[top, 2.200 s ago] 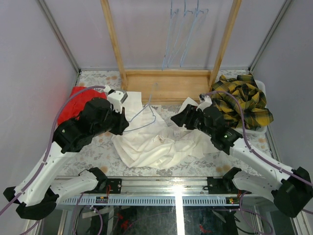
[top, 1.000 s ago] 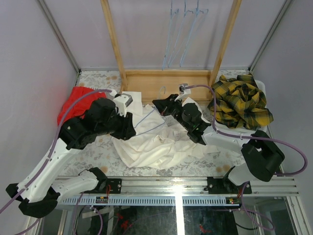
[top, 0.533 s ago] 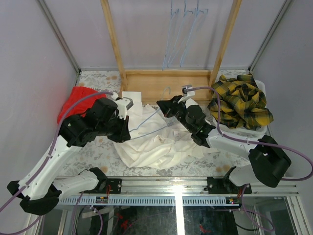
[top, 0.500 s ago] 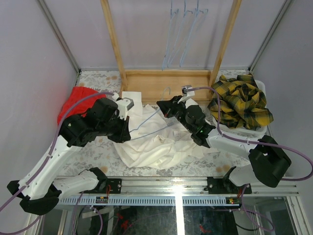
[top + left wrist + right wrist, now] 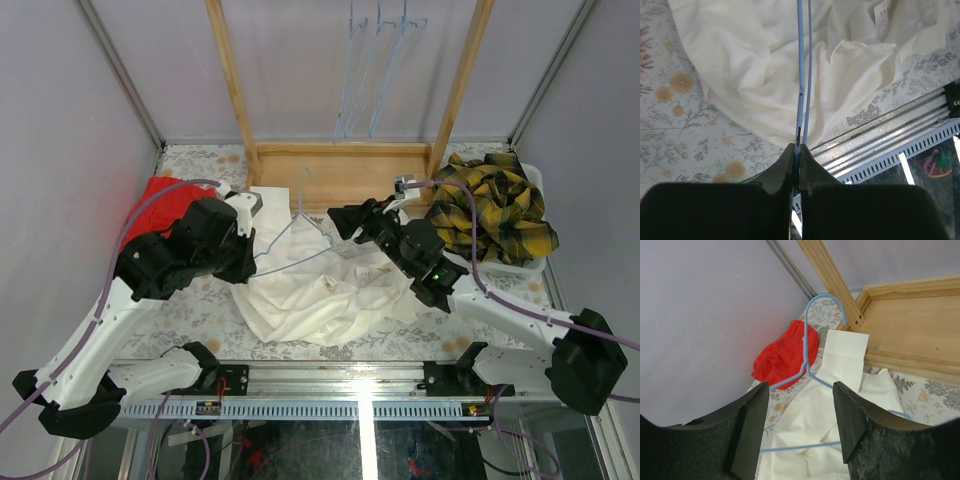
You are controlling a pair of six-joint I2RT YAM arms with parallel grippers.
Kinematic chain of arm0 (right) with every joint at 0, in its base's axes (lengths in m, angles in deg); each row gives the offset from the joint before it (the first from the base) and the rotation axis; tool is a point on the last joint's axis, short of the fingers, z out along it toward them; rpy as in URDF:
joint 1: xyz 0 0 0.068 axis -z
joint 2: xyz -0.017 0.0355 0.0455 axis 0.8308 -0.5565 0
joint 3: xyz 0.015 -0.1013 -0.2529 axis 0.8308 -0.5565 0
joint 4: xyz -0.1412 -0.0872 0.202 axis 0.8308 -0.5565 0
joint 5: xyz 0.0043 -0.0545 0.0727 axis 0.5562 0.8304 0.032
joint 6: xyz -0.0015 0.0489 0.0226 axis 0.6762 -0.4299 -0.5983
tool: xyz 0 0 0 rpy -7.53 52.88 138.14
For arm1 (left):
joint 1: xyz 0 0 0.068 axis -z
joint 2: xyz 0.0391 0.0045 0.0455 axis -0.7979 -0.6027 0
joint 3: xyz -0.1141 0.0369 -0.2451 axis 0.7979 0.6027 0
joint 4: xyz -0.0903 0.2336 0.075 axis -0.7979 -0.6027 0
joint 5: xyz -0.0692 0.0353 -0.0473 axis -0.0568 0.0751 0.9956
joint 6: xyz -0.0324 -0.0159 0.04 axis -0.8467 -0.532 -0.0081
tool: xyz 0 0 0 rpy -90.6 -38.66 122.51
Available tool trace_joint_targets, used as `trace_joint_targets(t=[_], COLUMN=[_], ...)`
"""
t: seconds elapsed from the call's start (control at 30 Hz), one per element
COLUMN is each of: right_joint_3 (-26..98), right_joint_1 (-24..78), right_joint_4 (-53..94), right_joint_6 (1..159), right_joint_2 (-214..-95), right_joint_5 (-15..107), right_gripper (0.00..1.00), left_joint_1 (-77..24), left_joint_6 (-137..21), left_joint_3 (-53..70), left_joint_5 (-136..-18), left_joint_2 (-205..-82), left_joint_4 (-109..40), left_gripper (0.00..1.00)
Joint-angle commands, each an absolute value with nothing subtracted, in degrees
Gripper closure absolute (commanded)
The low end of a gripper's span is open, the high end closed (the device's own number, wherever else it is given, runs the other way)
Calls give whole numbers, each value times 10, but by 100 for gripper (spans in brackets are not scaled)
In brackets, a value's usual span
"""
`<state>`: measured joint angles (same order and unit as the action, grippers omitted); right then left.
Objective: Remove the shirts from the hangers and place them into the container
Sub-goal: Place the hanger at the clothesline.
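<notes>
Left pincer [image 5: 796, 150] clamps shut on the blue hanger [image 5: 800, 75] at centre frame, white shirt [image 5: 310, 300] heaped beneath on the tabletop [image 5: 200, 310]; right pincer [image 5: 801, 390] gapes empty; wire is already clear, cloth lying loose, still to go into the container [image 5: 536, 180] at right.

Nothing here can be read. The only print I can find is on a small tag [image 5: 882, 12] lying on the white shirt [image 5: 765, 65], and its marks are too tiny and blurred to make out.
</notes>
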<state>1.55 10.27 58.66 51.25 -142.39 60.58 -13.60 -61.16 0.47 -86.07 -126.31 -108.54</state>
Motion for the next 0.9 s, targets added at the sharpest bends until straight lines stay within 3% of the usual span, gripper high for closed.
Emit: trace_joint_targets(t=[0.0,0.43,0.87], right_joint_3=[-13,-106,-112], right_joint_1=[101,101,101], right_joint_4=[528,370,323], right_joint_6=[496,485,464], right_joint_2=[-1352,-1136,-1097], right_joint_5=[656,764,737], right_gripper=[39,39,38], left_joint_1=[-137,-137,-137], left_joint_6=[-617,-575,-562], left_joint_3=[-33,-78,-89], left_joint_5=[-937,-1037,-1060], left_joint_2=[-1261,-1233,-1247], left_joint_4=[-1053,-910,-845], left_gripper=[100,100,100])
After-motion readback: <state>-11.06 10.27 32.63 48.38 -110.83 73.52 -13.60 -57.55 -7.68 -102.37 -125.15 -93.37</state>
